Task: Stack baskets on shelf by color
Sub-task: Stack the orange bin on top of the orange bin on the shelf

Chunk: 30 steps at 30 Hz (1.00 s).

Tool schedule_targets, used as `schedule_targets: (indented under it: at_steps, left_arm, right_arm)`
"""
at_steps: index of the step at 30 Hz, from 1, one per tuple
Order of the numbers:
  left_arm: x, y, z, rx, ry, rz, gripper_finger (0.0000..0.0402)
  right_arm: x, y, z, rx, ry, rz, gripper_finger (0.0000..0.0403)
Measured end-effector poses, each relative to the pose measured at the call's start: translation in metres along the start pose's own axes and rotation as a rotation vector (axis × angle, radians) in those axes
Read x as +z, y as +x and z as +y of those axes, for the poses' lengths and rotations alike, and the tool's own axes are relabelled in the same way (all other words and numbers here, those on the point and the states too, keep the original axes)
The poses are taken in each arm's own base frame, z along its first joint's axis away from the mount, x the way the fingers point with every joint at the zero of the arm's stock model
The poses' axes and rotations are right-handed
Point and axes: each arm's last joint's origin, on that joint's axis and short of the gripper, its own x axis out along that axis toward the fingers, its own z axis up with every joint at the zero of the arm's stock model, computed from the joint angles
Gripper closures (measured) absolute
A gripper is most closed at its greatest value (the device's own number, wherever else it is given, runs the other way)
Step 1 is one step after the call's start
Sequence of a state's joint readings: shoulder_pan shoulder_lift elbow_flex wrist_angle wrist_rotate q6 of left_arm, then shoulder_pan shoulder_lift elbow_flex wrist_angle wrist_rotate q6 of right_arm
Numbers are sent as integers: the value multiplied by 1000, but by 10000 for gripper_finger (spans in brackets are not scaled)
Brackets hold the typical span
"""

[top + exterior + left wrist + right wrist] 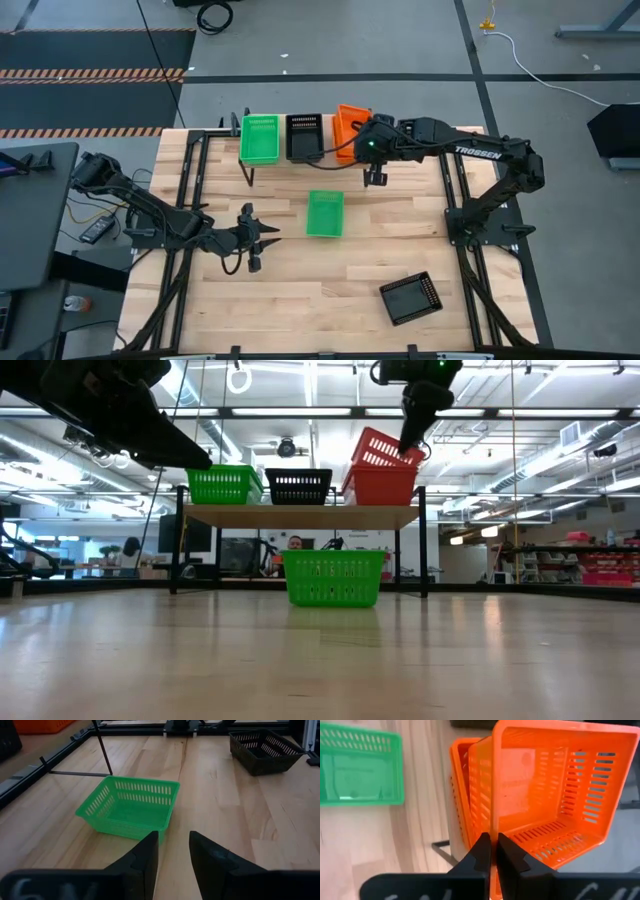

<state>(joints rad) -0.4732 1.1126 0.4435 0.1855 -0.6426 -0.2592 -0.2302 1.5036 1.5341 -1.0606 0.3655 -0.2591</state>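
On the shelf [300,516] stand a green basket [260,138], a black basket [304,136] and an orange basket [380,487]. My right gripper [412,448] is above the shelf's right end, shut on a second orange basket [382,452] that sits tilted on the one below. Another green basket [325,213] rests flat on the table in front of the shelf. My left gripper [265,238] is open to that basket's left, apart from it; in the left wrist view the gripper [173,851] faces the green basket [129,809]. My right gripper pinches the upper orange basket's side wall at its rim [492,827], one finger inside the basket and one outside. The fingers come from above, pointing down. The basket is tilted, its held side raised and its lower side on the orange basket beneath [460,795].
A black basket [410,297] lies on the table's near right part, turned askew, and shows also in the left wrist view as the black basket [262,750]. The shelf's thin black legs [102,750] stand near the green basket. Bare tabletop lies in front of it.
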Motion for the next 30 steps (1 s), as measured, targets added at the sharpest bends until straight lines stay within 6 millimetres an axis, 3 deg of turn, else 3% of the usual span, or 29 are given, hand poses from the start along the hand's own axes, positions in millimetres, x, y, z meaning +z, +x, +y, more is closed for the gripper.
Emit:
schedule_targets:
  at_steps: [17,30]
  left_arm:
    - [0,0,0,-1,-3,-4,285]
    - [0,0,0,-1,-13,-4,285]
  right_arm:
    - [0,0,0,48,29,-8,357]
    - [9,1,-4,45,104,-112,264]
